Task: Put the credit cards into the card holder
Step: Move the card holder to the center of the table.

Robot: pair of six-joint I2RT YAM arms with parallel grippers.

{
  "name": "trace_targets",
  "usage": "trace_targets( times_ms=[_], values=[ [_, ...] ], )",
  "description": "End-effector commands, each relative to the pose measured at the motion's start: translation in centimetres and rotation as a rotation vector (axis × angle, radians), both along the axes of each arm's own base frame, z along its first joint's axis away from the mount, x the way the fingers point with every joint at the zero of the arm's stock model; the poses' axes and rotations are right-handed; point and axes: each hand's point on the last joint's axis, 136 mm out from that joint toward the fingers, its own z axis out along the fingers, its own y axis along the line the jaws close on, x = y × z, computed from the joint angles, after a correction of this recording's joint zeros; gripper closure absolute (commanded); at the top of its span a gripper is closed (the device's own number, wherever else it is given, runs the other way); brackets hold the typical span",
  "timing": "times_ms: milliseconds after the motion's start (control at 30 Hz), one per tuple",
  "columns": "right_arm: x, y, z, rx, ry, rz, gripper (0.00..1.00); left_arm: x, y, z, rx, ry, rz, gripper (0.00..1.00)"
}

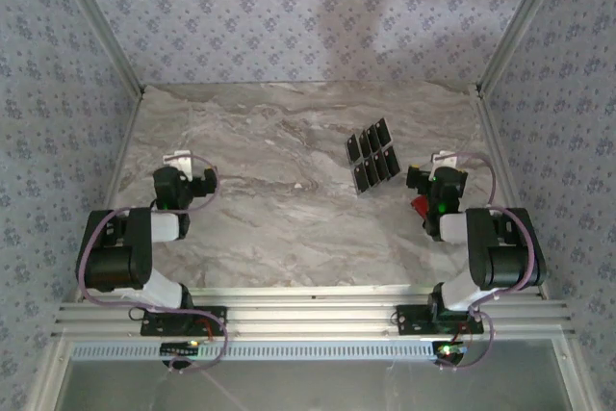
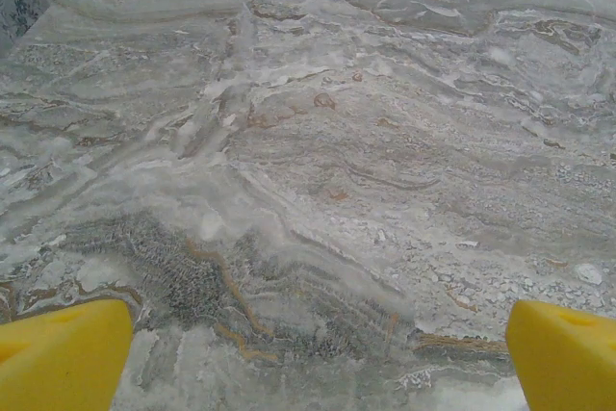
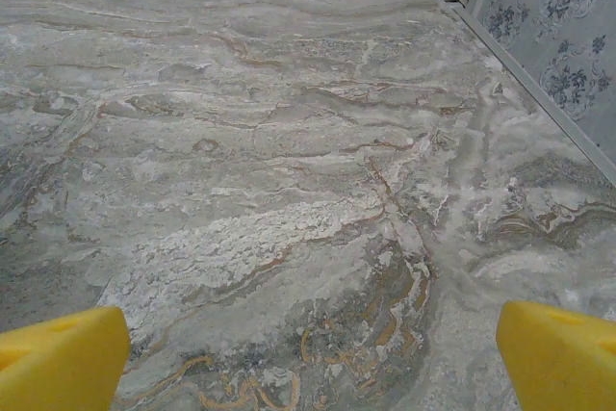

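Yellow pads (image 2: 60, 358) stood wide on our left gripper (image 2: 318, 368), right gripper (image 3: 313, 363); flat black credit cards (image 1: 372, 154) lay on veined marble (image 1: 250, 209).

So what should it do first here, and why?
Probably swing the right gripper left and a little forward, over the small thin black rectangular cards. Its jaws stand open and empty, the cards lie nearest that arm, and the small red card holder peeks out right beside it.
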Motion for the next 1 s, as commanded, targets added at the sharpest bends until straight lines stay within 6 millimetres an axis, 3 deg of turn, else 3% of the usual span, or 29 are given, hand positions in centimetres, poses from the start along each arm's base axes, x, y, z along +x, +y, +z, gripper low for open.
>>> trace_targets(
  times_ms=[0, 667, 967],
  values=[
    [0.1, 0.0, 0.3, -0.006, -0.014, -0.005, 0.0, 0.5, -0.1, 0.4, -0.011, -0.012, -0.005, 0.0],
    [0.1, 0.0, 0.2, 0.01, -0.011, 0.005, 0.0, 0.3, -0.5, 0.6, -0.021, -0.027, -0.041, 0.0],
    [-0.4, -0.5, 1.4, 0.012, -0.03, -0.02, 0.0, 0.0, -0.6, 2.3, -0.028, -0.013, -0.044, 0.0]
  ],
)
